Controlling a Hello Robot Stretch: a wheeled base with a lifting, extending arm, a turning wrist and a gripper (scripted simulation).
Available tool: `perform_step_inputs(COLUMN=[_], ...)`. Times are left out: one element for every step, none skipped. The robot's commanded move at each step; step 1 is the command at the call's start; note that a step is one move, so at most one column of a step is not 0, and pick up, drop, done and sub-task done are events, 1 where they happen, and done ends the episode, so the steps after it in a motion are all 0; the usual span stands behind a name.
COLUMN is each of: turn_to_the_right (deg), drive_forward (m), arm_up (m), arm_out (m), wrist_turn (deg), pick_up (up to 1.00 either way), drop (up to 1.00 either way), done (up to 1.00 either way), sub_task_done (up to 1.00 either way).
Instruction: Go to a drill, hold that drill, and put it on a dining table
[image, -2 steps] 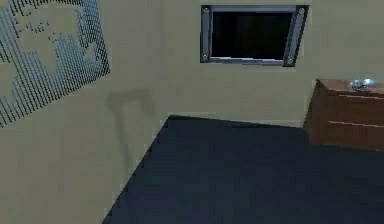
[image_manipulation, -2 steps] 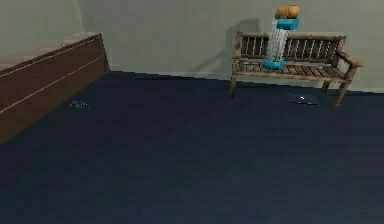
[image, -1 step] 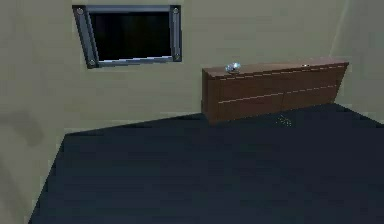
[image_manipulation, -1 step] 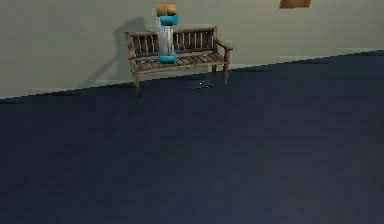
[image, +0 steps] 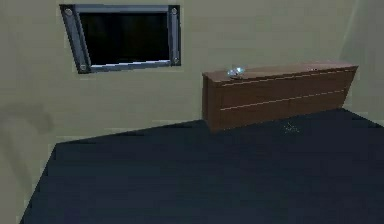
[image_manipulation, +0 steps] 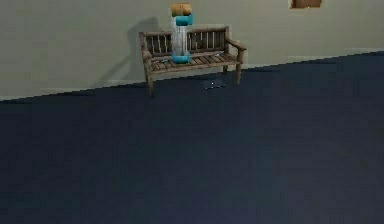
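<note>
Well, ahead of you a low wooden dresser (image: 280, 95) stands against the pale wall on the forward view's right. Take it as your landmark there. At the left end of its top sits a small silvery-grey thing (image: 237, 72), too small for you to name. On the dark blue floor (image: 190, 175) just in front of the dresser lies a tiny dark speck (image: 291, 127), and its shape cannot be made out either. Up on the wall, to the left of the dresser and higher than its top, hangs a dark panel in a grey frame (image: 125, 38).

In the arm side view, a slatted wooden bench (image_manipulation: 192, 58) with armrests stands against the wall, well beyond the open floor. On its seat, near the middle and against the backrest, stands an upright thing with a blue base, a clear body and an orange-yellow top (image_manipulation: 181, 35). Just in front of the bench, on the floor near its right legs, lies another small dark thing (image_manipulation: 212, 86). To the right of the bench, high on the wall, you see the lower edge of a brown frame (image_manipulation: 306, 3).

You cannot tell where the drill lies: nothing here has a shape that you could safely call a drill. You cannot tell how the jaws stand either, nor how the drill lies relative to them.
</note>
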Motion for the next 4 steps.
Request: perform_step_inputs(turn_to_the_right=[3.0, 0.0, 0.0, -45.0], drive_forward=[0.00, 1.00, 0.45, 0.00], arm_up=[0.00, 0.00, 0.00, 0.00], arm_out=[0.00, 0.00, 0.00, 0.00], wrist_turn=[0.0, 0.0, 0.0, 0.0], pick_up=[0.00, 0.00, 0.00, 0.00], drop=[0.00, 0.00, 0.00, 0.00], done=[0.00, 0.00, 0.00, 0.00], sub_task_done=[0.00, 0.00, 0.00, 0.00])
